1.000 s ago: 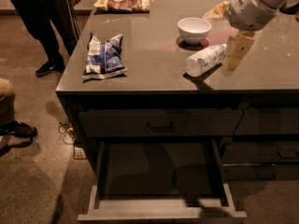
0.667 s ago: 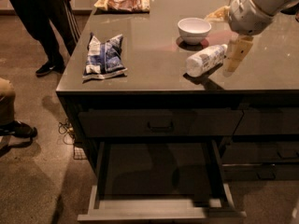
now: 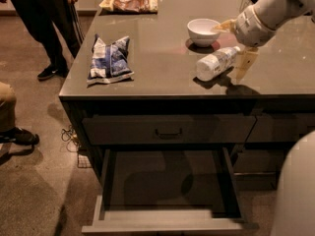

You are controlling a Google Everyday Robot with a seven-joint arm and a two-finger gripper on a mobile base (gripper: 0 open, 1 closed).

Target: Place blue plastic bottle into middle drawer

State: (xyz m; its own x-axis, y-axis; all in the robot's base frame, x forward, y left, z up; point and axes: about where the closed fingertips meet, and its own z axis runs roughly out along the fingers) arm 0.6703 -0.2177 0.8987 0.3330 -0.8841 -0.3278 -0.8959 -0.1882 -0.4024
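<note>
The blue plastic bottle [image 3: 215, 63] lies on its side on the dark counter [image 3: 162, 73], right of centre, with its bottom towards the front edge. My gripper [image 3: 233, 47] is open at the bottle's far end. One pale finger [image 3: 245, 63] stands to the bottle's right and the other [image 3: 222, 27] behind it, near the bowl. The bottle rests on the counter. Below the counter, the middle drawer [image 3: 167, 220] is pulled open, and its flat dark bottom is bare.
A white bowl [image 3: 203, 31] stands just behind the bottle. A blue-white snack bag [image 3: 110, 58] lies at the counter's left, a brown bag [image 3: 130, 3] at the far edge. The top drawer with bar handle [image 3: 168, 132] is shut. People stand at left [image 3: 44, 28]. My white body [image 3: 298, 191] is at lower right.
My gripper has shifted slightly down and towards the bottle's far end. The bottle, bowl and drawer have not moved.
</note>
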